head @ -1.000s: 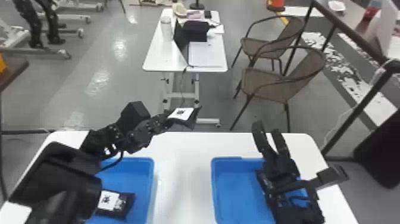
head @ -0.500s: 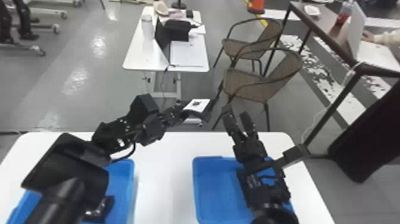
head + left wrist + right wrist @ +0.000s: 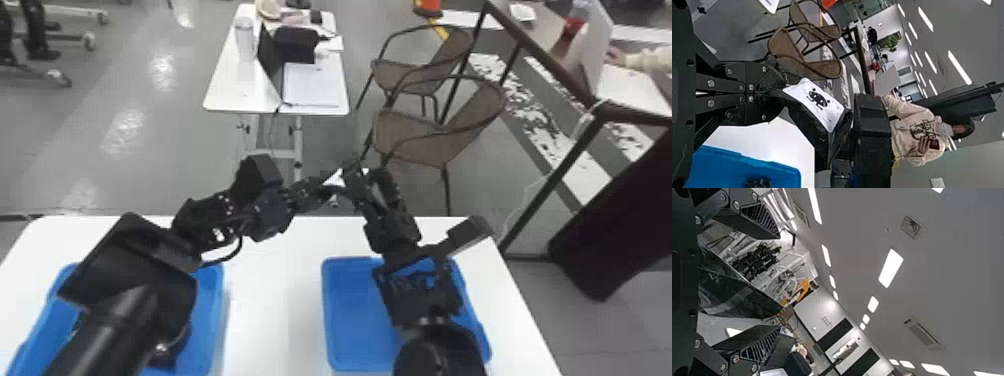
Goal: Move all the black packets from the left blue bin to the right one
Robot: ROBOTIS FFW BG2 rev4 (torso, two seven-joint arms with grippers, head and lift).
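- Head view: the left arm (image 3: pixel 140 270) comes in from the bottom edge, passes over the left blue bin (image 3: pixel 216 305) and angles inward, so that the left gripper (image 3: pixel 322 186) is out past the far edge of the white tabletop (image 3: pixel 270 300).
- Head view: the right arm (image 3: pixel 422 295) comes up from the bottom across the right blue bin (image 3: pixel 327 320), its right gripper (image 3: pixel 366 174) meeting the other from the side.
- Head view: the black packet (image 3: pixel 334 179), white label showing, is between the two grippers, partly hidden by a right finger.
- Head view: the left arm blocks much of the left bin, where a dark item (image 3: pixel 167 352) is partly seen; the right arm covers part of the right bin.
- Head view: beyond stand two brown armchairs (image 3: pixel 415 137) and a white table (image 3: pixel 225 90).
- Left wrist view: the left gripper's fingers are closed on one end of the packet, label exposed; a blue bin with something dark in it is in sight too.
- Right wrist view: the right gripper's fingers are wide apart, with the packet in the gap, ungripped by them.
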